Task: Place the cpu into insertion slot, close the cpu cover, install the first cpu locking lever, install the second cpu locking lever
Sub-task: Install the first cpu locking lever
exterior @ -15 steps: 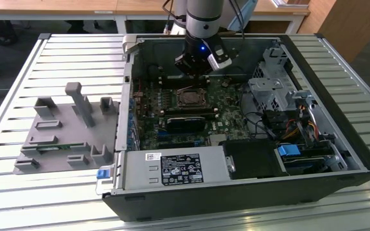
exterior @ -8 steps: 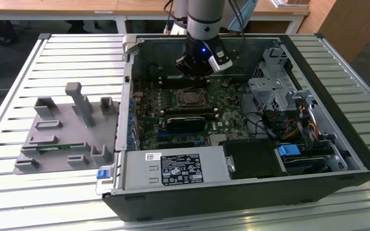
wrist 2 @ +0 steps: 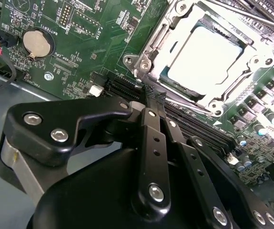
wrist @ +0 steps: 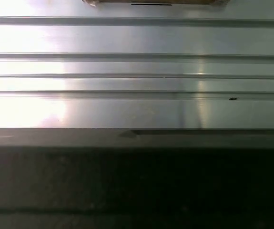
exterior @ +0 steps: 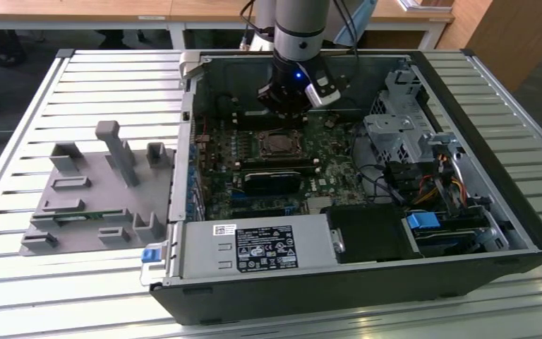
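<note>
Cpu shows through cpu cover in second wrist view.

The computer case lies on the bench, with a fixture block at the exterior view's left of it. Inside, the cpu sits in the insertion slot mid-motherboard, the cpu cover around it and the gripper by its far edge.

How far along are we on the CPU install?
Done: the cpu sits in the insertion slot, and the cpu cover lies closed over it. In hand: the gripper, shut, has its tips at the cover's edge. Left: the locking levers. One thin lever rod runs beside the socket, but I cannot tell whether either is latched.
</note>
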`<state>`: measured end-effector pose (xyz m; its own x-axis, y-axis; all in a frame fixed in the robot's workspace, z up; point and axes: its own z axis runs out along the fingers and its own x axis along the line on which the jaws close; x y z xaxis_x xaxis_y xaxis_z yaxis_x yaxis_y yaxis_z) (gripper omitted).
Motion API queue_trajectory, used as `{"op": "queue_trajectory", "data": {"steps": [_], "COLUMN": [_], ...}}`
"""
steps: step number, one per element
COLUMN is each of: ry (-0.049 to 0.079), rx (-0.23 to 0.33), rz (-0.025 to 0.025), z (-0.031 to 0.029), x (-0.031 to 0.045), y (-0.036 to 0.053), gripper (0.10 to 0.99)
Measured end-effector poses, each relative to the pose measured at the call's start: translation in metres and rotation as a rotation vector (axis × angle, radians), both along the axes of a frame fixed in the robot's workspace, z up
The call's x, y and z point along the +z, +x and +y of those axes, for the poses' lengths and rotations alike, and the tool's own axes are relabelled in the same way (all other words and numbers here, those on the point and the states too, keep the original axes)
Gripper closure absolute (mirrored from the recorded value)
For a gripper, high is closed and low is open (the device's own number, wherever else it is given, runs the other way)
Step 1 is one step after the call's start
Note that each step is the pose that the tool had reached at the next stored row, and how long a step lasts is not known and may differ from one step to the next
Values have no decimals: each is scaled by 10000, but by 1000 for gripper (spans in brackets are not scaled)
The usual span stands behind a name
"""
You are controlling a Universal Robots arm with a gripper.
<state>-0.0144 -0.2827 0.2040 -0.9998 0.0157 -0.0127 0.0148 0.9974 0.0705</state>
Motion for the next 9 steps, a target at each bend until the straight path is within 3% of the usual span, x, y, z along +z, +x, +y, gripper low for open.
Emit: {"op": "queue_trajectory", "data": {"steps": [9], "ry": [-10], "rx": [-1], "rz": [0], "z": [0], "x": [-33], "y": [0], "gripper": [980]}}
